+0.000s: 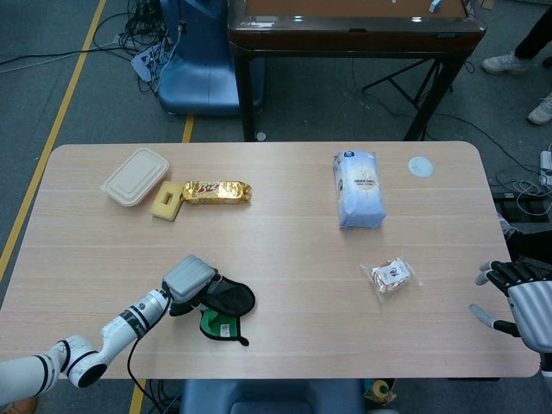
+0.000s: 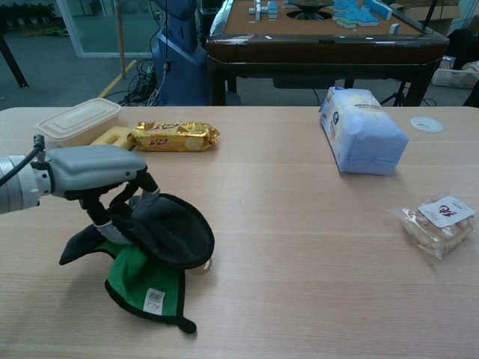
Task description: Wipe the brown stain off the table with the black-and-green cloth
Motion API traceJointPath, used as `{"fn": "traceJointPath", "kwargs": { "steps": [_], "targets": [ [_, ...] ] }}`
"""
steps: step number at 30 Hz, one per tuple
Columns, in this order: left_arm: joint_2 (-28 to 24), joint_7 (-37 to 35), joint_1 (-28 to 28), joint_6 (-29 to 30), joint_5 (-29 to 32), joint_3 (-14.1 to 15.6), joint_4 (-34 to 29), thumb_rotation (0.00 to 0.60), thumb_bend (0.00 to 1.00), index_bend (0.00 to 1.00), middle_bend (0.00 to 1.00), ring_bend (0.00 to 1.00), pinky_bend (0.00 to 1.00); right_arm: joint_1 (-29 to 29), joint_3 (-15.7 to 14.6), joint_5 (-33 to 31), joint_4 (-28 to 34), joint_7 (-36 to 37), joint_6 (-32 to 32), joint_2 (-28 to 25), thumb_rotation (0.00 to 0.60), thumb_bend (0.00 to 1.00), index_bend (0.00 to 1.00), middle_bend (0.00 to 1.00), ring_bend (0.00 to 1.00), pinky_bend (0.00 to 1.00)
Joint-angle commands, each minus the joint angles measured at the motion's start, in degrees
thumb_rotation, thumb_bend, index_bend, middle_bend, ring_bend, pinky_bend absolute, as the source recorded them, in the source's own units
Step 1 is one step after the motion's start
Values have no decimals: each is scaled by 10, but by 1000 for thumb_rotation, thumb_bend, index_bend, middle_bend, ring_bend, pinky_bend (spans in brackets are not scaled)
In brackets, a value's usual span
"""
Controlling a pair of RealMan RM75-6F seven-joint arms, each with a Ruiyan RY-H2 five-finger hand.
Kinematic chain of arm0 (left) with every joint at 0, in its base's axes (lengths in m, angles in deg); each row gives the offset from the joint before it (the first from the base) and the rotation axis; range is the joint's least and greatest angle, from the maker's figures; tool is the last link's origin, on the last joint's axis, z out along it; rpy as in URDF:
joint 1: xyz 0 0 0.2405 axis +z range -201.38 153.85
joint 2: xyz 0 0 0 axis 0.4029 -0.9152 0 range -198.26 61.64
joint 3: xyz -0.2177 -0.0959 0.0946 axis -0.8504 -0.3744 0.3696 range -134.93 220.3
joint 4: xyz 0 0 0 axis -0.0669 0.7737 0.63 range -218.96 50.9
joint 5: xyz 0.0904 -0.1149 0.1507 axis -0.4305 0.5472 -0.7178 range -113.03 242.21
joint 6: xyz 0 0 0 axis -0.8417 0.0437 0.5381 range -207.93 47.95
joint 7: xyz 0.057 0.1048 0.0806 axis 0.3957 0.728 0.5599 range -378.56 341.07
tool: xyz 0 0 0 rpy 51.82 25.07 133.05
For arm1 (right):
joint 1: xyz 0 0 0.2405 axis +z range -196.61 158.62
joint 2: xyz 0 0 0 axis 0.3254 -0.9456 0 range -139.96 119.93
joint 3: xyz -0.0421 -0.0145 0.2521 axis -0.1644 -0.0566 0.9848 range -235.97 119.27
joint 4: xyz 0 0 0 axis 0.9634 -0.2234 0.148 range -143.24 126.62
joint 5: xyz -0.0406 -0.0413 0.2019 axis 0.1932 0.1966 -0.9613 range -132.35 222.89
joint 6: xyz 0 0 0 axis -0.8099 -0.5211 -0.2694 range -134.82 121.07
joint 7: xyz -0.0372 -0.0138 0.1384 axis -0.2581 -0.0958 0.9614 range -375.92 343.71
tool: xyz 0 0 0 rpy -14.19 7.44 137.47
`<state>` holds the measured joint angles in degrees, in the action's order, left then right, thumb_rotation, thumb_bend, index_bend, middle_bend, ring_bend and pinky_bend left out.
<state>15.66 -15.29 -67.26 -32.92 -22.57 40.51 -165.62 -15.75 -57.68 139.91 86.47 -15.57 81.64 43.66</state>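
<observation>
Black-and-green cloth (image 2: 161, 243) is bunched on the table (image 1: 293, 250) near the front-left edge, gripped from above by the left hand (image 2: 97, 170) w/ fingers curled down into the black fabric. A green flap w/ a white tag is spread flat toward the front edge, and a small black loop is seen at its tip. The brown stain (image 2: 203, 264) is almost fully covered: only a sliver is visible in the chest view, just under the cloth's right rim; none is seen in the head view. So the wiping step is judged to be in hand, w/ the cloth just reaching the stain.

Next move, as judged: cloth to be pressed down and rubbed across the stain spot, back & forth, w/ the grip kept firm so the fabric isn't left behind. Whether the stain is lifting can't be told while it is covered.

Right hand (image 1: 522, 297) is held at the table's right edge, fingers apart, nothing in it; it is well apart from the cloth.

Snack packet (image 1: 394, 274), blue-white bag (image 1: 356, 188), gold wrapper (image 1: 216, 191), sponge (image 1: 166, 202) and lidded container (image 1: 135, 176) are all left well clear of the wiping area.
</observation>
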Motion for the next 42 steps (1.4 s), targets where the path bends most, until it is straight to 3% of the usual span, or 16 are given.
{"fn": "traceJointPath", "kwargs": {
  "steps": [1,9,21,34,42],
  "targets": [
    [19,20,-14,-16,13,-6,-9,600,170,647,662,667,905,0,0,-2,0,0,-1,-1,600,254,468,367,341,313],
    [74,84,-48,-56,53,-20,-1,600,170,633,662,667,905,-2,0,-4,-1,2,0,-1,600,254,468,367,341,313],
    [136,224,-78,-84,135,-22,74,600,170,620,662,668,905,-7,-1,-8,-3,6,4,-2,600,255,468,367,341,313],
    [116,341,-70,-68,229,-2,136,600,169,619,662,668,905,-5,-1,-5,-1,4,1,0,600,255,468,367,341,314],
    [98,368,-73,-69,259,11,99,600,170,620,662,668,905,-3,1,-4,3,-1,-1,-2,600,255,469,367,341,314]
  ]
}}
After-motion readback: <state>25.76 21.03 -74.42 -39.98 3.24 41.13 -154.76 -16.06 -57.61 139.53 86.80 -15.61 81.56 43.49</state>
